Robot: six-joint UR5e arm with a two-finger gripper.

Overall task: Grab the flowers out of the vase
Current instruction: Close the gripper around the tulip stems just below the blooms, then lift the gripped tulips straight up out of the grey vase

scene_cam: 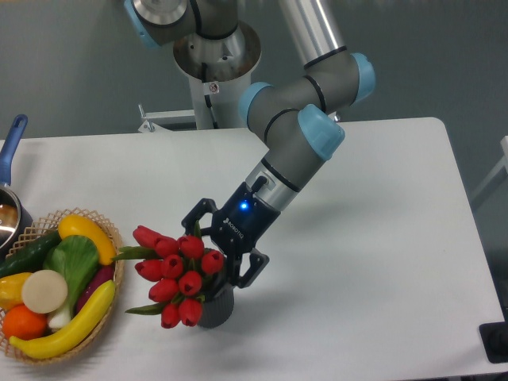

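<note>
The flowers (pixel 176 274) were seen seated in the vase (pixel 218 305) near the table's (pixel 381 238) front edge, with the gripper (pixel 217 252) spread open around their upper right side, so closing and lifting were judged not yet done.

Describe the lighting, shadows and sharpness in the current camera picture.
Fixed camera view: soft, even light with no harsh glare on the white table; only faint shadows beside the vase and claw; a blue indicator light glows on the claw's body; flowers and basket look sharp, with no obvious motion blur.
</note>
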